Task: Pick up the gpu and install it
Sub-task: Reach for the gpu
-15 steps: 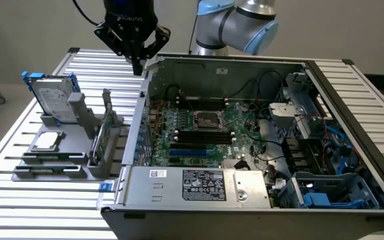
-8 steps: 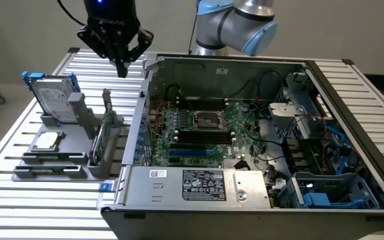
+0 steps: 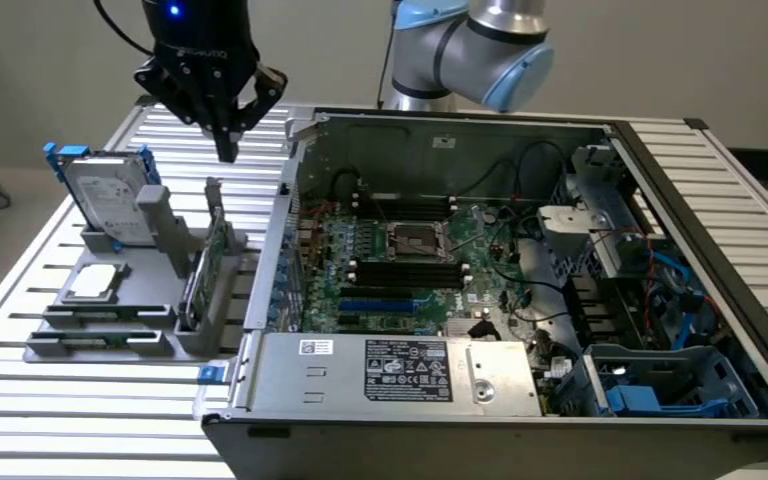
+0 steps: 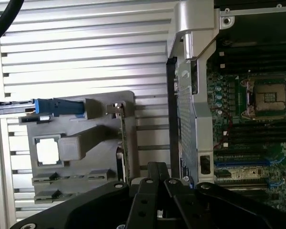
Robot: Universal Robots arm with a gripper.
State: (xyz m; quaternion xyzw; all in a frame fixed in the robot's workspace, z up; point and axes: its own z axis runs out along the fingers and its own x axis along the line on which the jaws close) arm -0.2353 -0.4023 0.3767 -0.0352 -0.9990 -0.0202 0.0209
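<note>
Closed tool above gpu top edge, apart

No text can be read; the labels on the power-supply box carry print too fine to make out.

We see a table made of long silver metal slats with narrow grooves between them, spanning the scene. Two things rest directly on it. Toward the exterior view's left sits a grey holder, a low moulded block with upright posts and shallow slots, flat on the slats. Toward the exterior view's right lies a large computer case, its open side facing up, covering most of the surface. A narrow strip of bare slats separates holder and case. More bare slats show around the holder.
</note>
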